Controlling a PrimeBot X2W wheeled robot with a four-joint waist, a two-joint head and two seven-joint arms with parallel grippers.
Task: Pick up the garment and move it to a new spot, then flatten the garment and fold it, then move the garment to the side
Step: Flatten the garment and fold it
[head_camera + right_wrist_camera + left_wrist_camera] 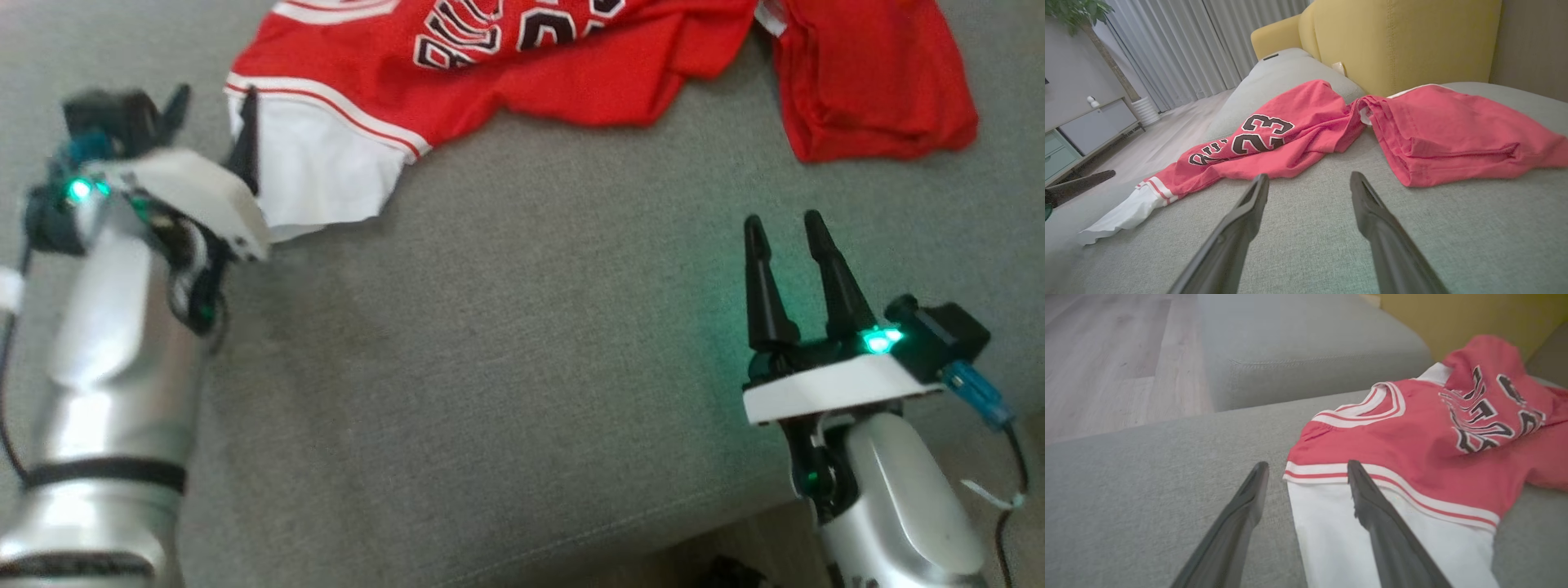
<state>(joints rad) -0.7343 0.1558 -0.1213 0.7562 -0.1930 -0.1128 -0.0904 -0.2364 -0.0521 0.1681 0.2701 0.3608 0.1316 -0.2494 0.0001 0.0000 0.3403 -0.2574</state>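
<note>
Two grippers are open, and both hold nothing. The left gripper [214, 98] has its fingers spread wide at the near left corner of the jersey [522, 77]. In the left wrist view one finger [1372, 510] lies over the jersey's white end [318, 175], just below the red-and-white striped band. The other finger is over the bare grey couch [490, 367], just beside the cloth edge. Whether a finger touches the cloth, I cannot tell. The right gripper [782, 220] stands over bare couch fabric with its fingers apart, pointing toward the jersey but well apart from it. The jersey is red, with black-and-white letters and the number 23, and it lies crumpled across the far part of the couch seat. Its right portion [873, 90] is bunched into a thick fold. Behind it, in the right wrist view, stands a yellow backrest [1404, 41]. Beyond the couch there is a pale wooden floor [1106, 355], and grey curtains [1188, 45] hang further away.
</note>
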